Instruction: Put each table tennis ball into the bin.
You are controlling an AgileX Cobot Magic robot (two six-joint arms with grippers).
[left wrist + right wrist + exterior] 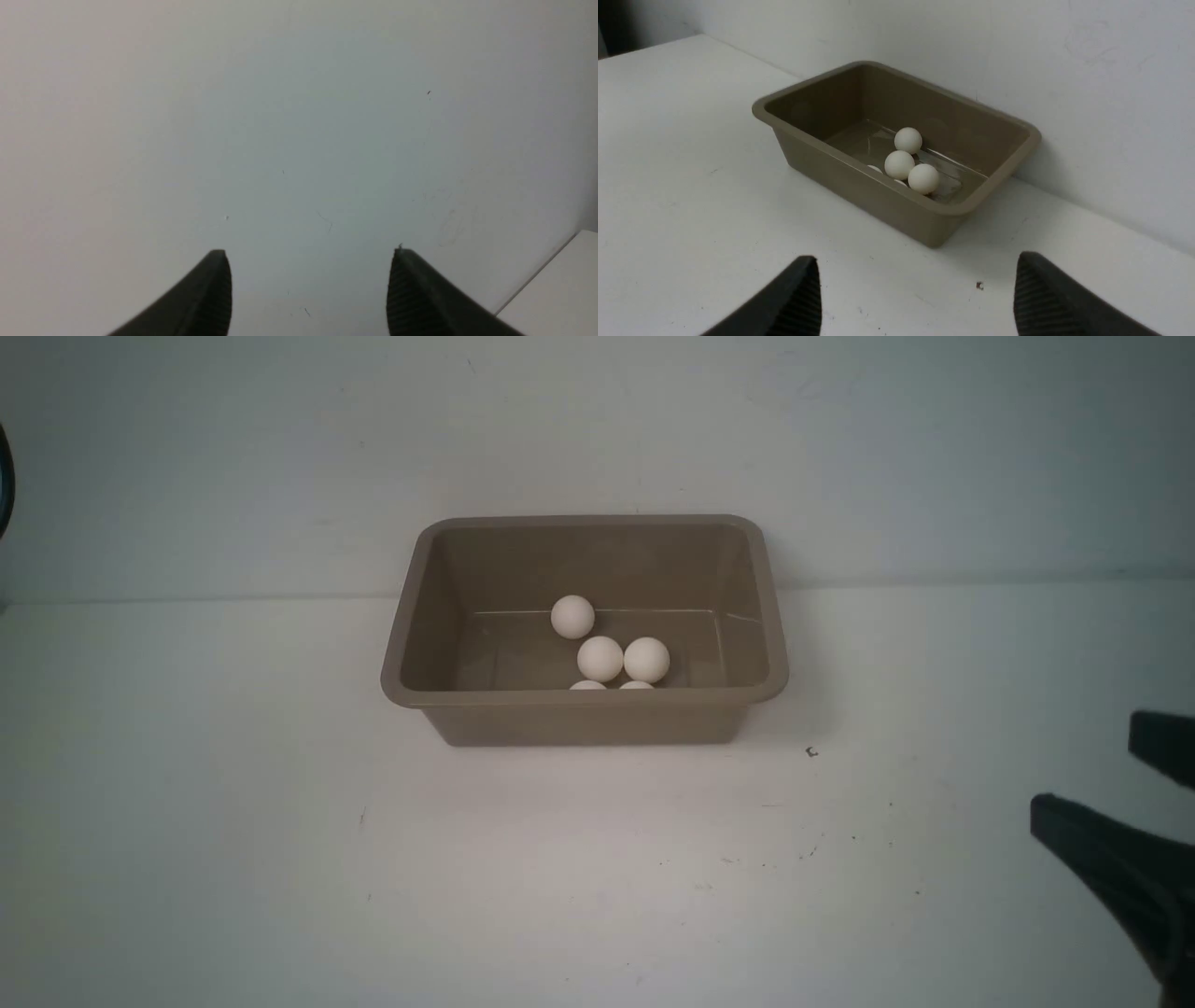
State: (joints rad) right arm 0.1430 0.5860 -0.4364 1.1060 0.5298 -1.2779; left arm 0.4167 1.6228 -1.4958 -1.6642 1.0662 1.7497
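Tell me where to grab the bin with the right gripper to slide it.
I'd take the bin by the flared rim of its right short wall, coming from above, one finger inside, one outside. That end is nearest the open right gripper, and the balls cluster mid-floor, clear of that wall.

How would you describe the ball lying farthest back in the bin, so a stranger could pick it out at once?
On the white table stands a taupe bin holding five white balls. The wanted ball is the one nearest the bin's far wall, behind the other four bunched toward the front rim.
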